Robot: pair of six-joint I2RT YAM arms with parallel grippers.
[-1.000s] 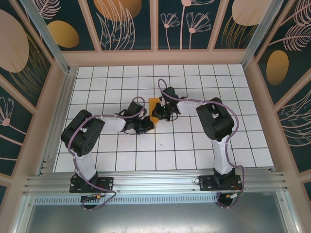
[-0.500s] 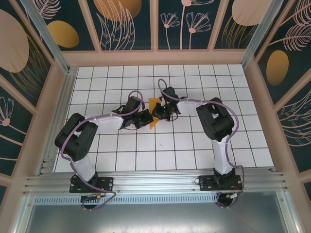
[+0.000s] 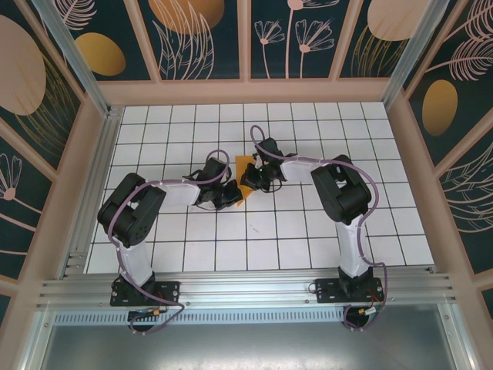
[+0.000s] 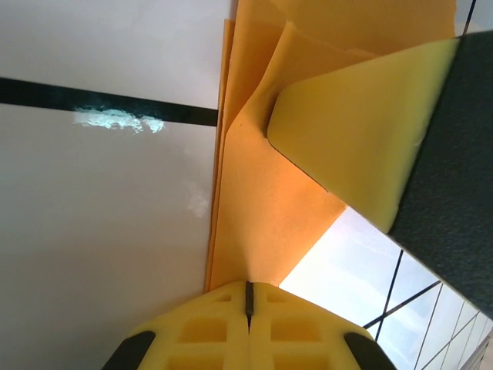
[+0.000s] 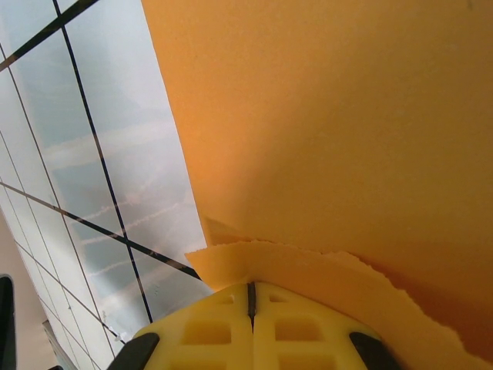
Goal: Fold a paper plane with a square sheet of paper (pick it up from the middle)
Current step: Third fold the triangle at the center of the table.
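Pinches the square sheet of paper (image 3: 244,173) from both sides near the centre of the white grid table (image 3: 308,231), a touch toward 11 o'clock, folded into overlapping flaps and not yet a dart. Grips the sheet's 8 o'clock end in the left gripper (image 4: 248,287), jaws shut tight with orange layers fanning out from the tips. Bites a wavy, ragged-looking edge at the 3 o'clock side with the right gripper (image 5: 250,287), jaws likewise closed on paper, and lays one yellow pad (image 4: 347,146) against the upper flap in the left wrist view. Risks a tear from here: thin paper, two hard pinches on opposite sides, and any drift apart of the arms loading that rough edge first. Risks a crooked crease as well, given layers splayed rather than flush and likely dragged further out of line by a sliding pinch. May lose the sheet altogether through a shallow bite at the very rim, letting the flaps spring open onto the tiles. May buckle the middle by closing the gap between the grips, stamping stray wrinkles across the future wings. Calls, on this evidence, for small matched moves and no tension between the two holds.
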